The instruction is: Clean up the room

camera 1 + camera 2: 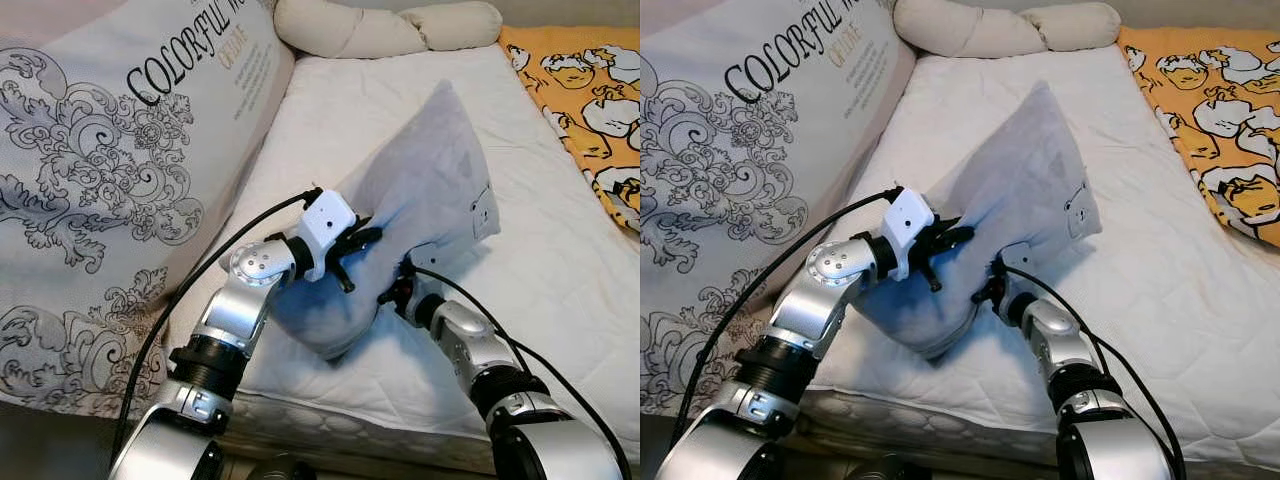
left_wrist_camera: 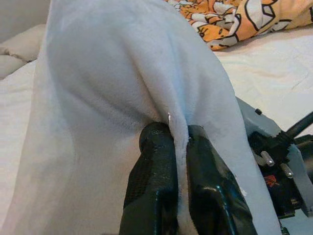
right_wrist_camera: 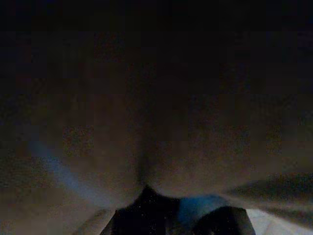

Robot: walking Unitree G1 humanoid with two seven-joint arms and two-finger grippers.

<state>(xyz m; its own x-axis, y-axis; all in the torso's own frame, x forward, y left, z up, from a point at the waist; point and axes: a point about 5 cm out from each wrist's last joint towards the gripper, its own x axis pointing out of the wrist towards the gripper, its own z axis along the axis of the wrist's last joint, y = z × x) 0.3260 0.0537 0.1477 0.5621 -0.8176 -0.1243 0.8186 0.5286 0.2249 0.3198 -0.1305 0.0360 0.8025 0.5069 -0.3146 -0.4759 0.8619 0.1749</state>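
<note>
A grey pillow (image 1: 420,190) with a small bear print is tilted up off the white mattress (image 1: 560,270), its low corner hanging near the front edge. My left gripper (image 1: 362,245) is at the pillow's left side, shut on a pinched fold of its fabric; in the left wrist view the two black fingers (image 2: 151,186) squeeze that fold of the pillow (image 2: 112,88). My right gripper (image 1: 400,285) is pushed into the pillow's underside, its fingertips buried in the cloth. The right wrist view is dark, with pillow fabric (image 3: 146,122) creasing in toward the gripper (image 3: 161,205).
A large cushion printed with scrollwork and "COLORFUL" (image 1: 120,150) leans along the left side. A cream bolster (image 1: 380,30) lies at the far end of the mattress. An orange cartoon blanket (image 1: 590,90) covers the far right. Black cables trail from both wrists.
</note>
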